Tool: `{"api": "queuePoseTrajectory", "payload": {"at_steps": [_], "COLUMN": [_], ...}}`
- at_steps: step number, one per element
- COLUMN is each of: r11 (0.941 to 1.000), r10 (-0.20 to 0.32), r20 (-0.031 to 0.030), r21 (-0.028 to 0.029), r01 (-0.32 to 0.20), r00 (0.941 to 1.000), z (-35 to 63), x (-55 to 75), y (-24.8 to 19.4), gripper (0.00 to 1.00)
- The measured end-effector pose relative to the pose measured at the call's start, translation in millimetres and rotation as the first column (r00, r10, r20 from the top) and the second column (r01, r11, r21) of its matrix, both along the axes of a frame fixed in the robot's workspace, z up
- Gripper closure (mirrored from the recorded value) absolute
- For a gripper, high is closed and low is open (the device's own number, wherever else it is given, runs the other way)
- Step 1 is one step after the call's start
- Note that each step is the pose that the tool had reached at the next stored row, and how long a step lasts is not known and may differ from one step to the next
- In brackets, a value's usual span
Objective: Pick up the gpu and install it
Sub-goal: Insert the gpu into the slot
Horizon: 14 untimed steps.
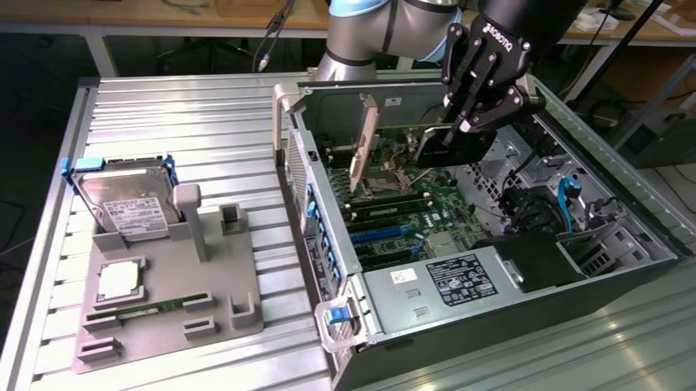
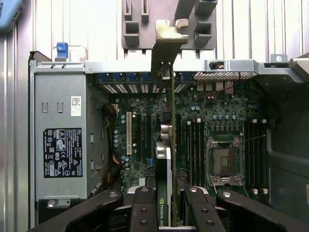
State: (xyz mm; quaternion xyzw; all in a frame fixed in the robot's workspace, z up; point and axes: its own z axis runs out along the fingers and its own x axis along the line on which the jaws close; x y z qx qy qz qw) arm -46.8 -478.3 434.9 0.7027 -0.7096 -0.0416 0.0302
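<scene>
above the open computer case (image 2: pixel 120 66), gpu (image 2: pixel 165 140) upright (tight between the jaws)

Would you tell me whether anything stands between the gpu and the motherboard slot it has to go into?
Nothing visible does. The tool holds the gpu edge-down over the motherboard inside the open case, and no cable or other card shows beneath it.
</scene>
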Motion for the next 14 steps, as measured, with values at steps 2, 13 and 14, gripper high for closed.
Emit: {"api": "queuePoseTrajectory", "payload": {"at_steps": [2, 13, 14], "r11": [1.0000, 1.0000, 1.0000], "r10": [0.000, 0.000, 0.000], "r20": [0.0000, 0.0000, 0.0000], "r21": [0.0000, 0.0001, 0.0000], "r01": [0.000, 0.000, 0.000], "r00": [1.0000, 1.0000, 1.0000], "z": [-0.2, -2.7, -3.0], "x": [0.0, 5.9, 7.1], "y": [0.0, 0.0, 0.0], "gripper": [0.73, 0.73, 0.73]}}
